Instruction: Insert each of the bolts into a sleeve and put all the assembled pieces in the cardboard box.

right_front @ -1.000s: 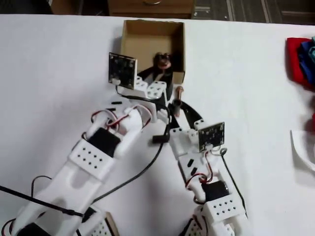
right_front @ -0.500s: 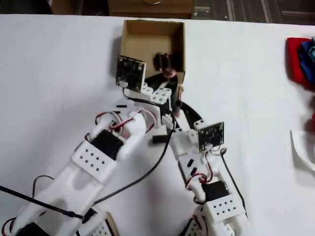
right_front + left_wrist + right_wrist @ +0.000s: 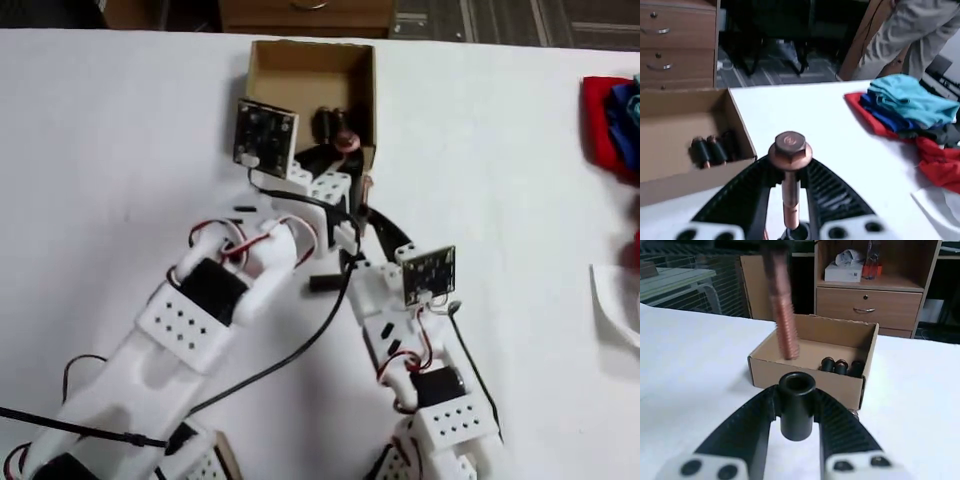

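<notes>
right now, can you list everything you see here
table: 1, white, under everything
box: 1, brown cardboard, open, far side of table
assembled pieces: 3, black with copper ends, inside box
bolts: 2, copper, one held upright near box, one lying on table in front of box
sleeves: 2, black, one held upright under held bolt, not touching it, one lying on table between arms
cloths: one pile, red, blue and teal, table's right edge
left gripper: 1, black, shut on bolt
right gripper: 1, black, shut on sleeve

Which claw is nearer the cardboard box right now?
Left. The left claw holds the bolt right at the cardboard box, by its near wall. The right claw, gripping the sleeve, sits farther back from it.
</notes>
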You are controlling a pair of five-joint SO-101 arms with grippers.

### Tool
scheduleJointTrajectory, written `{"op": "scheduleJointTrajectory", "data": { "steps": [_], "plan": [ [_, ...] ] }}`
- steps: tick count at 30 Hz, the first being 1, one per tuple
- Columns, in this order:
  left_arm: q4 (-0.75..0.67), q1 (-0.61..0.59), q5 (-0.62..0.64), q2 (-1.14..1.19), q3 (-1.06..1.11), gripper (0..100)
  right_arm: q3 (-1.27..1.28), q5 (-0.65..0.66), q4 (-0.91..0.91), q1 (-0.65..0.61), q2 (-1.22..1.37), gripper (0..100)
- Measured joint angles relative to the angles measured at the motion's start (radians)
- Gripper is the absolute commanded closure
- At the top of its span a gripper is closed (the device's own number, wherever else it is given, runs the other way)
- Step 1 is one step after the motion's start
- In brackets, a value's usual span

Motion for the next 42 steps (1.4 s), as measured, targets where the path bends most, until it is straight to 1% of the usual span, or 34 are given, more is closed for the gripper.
{"op": "scheduleJointTrajectory", "data": {
  "steps": [8,17,25,42],
  "plan": [
    [0.014,0.000,0.000,0.000,0.000,97,0.000,0.000,-0.069,0.000,0.077,97.7],
    [0.009,0.000,0.000,0.000,0.000,97,0.000,0.000,-0.071,0.000,0.081,97.7],
    [-0.049,-0.002,0.000,-0.002,0.071,97,0.000,0.000,-0.071,0.000,0.081,97.7],
    [-0.078,-0.003,0.000,-0.002,0.072,97,0.000,0.000,-0.071,0.000,0.081,97.7]
  ]
}}
